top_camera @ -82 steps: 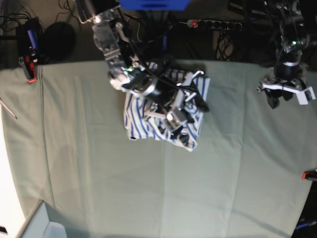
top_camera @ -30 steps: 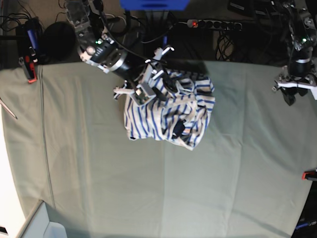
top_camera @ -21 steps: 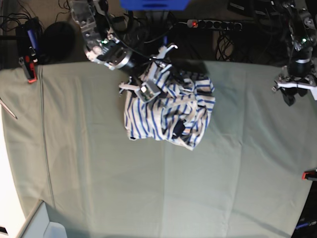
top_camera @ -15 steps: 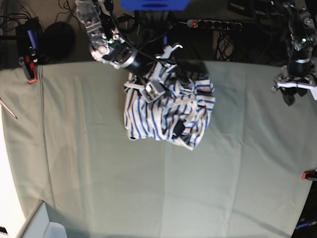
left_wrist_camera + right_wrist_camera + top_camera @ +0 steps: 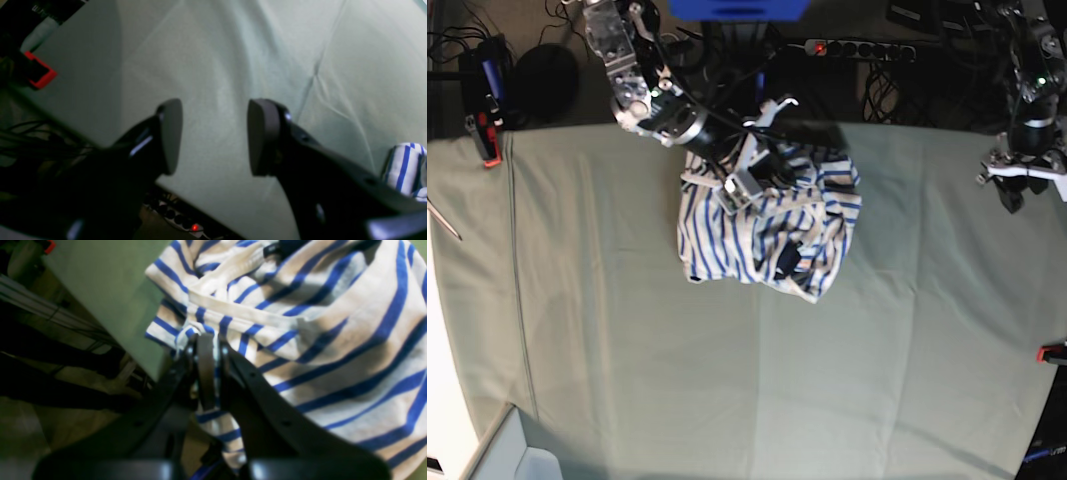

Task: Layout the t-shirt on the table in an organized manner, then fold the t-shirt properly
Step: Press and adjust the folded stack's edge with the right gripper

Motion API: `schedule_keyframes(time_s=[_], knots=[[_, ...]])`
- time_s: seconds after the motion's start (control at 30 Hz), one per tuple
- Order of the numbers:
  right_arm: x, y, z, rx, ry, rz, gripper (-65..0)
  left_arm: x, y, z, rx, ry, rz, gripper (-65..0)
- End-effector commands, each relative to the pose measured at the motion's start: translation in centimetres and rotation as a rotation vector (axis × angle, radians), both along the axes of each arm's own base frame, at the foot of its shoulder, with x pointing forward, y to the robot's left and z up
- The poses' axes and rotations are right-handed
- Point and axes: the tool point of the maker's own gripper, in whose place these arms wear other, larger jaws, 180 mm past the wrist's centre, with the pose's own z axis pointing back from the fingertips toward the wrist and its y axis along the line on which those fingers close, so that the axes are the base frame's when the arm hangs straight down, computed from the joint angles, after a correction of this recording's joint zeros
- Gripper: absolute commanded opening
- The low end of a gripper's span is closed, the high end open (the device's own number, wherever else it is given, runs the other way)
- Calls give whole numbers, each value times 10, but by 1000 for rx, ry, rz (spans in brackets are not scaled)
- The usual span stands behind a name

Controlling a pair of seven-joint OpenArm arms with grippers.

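Observation:
The t-shirt (image 5: 767, 225), white with blue stripes, lies crumpled near the far middle of the table (image 5: 627, 330). My right gripper (image 5: 762, 160) reaches down onto its far edge. In the right wrist view its fingers (image 5: 206, 366) are pressed together, shut on a fold of the t-shirt (image 5: 317, 340) near a white hem band, at the table's edge. My left gripper (image 5: 1025, 188) hovers at the far right edge, well away from the shirt. The left wrist view shows the left gripper (image 5: 215, 136) open over bare cloth, with a corner of the t-shirt (image 5: 405, 166) at the right.
A power strip (image 5: 857, 47) with a red light and tangled cables lie behind the far edge. A red clamp (image 5: 489, 150) sits at the far left corner, a red item (image 5: 1053, 352) at the right edge, and a pale box (image 5: 517, 455) at the near left corner.
My right gripper has moved leftward and back to the shirt's far edge and gone from open to shut on the fabric. The left arm has moved slightly to the right.

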Motion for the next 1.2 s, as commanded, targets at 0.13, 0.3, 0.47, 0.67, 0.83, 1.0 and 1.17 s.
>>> schedule_keyframes(time_s=[0.13, 0.3, 0.47, 0.67, 0.83, 1.0, 1.17], knots=[[-18, 28, 19, 72, -25, 65, -650, 4, 5, 12, 28, -37, -3, -338], [-43, 53, 31, 103, -37, 160, -650, 4, 5, 12, 28, -37, -3, -338], [-44, 57, 30, 102, -33, 173, -650, 5, 4, 13, 28, -41, -4, -338], [-41, 58, 11, 70, -1, 189, -650, 6, 4, 15, 30, -45, -5, -338], [-59, 72, 4, 67, 22, 254, -538, 7, 0, 15, -31, -70, 0, -338], [-58, 73, 10, 78, 7, 253, -422, 11, -6, 18, -130, -118, 9, -338], [-54, 61, 19, 66, -33, 253, -421, 24, -23, 38, -211, -205, -20, -337]])
